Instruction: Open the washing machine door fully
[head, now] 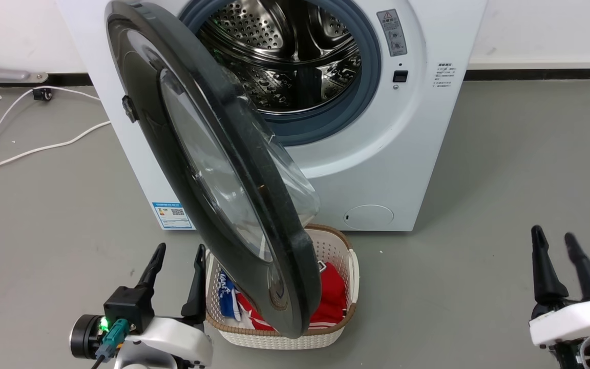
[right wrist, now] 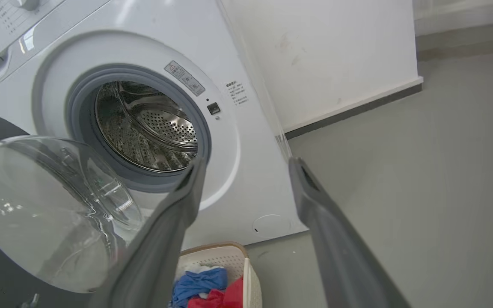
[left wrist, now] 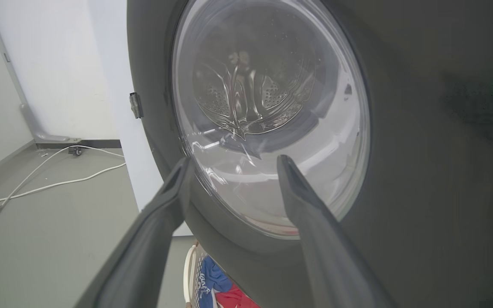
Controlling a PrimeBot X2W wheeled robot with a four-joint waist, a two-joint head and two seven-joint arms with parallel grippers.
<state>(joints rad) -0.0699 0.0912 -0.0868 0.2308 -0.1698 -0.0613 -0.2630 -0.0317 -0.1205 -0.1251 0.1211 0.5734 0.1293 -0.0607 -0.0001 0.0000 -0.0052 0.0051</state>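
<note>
The washing machine door (head: pixel 223 169) is a big glossy black ring with a clear glass bowl. It stands swung out towards me, roughly square to the white machine (head: pixel 397 148), hinged on its left. The steel drum (head: pixel 285 56) shows behind it. My left gripper (head: pixel 180 251) is open at the lower left, just left of the door's lower edge, holding nothing. In the left wrist view the door (left wrist: pixel 400 128) is close ahead of the open left gripper (left wrist: pixel 233 160). My right gripper (head: pixel 556 237) is open at the lower right, well away from the door. The right wrist view shows the glass bowl (right wrist: pixel 37 205) and drum (right wrist: pixel 144 124).
A cream laundry basket (head: pixel 346 256) with red and blue clothes sits on the floor under the door's free edge. White cables (head: pixel 34 148) lie on the grey floor at the left. Open floor spreads to the right of the machine.
</note>
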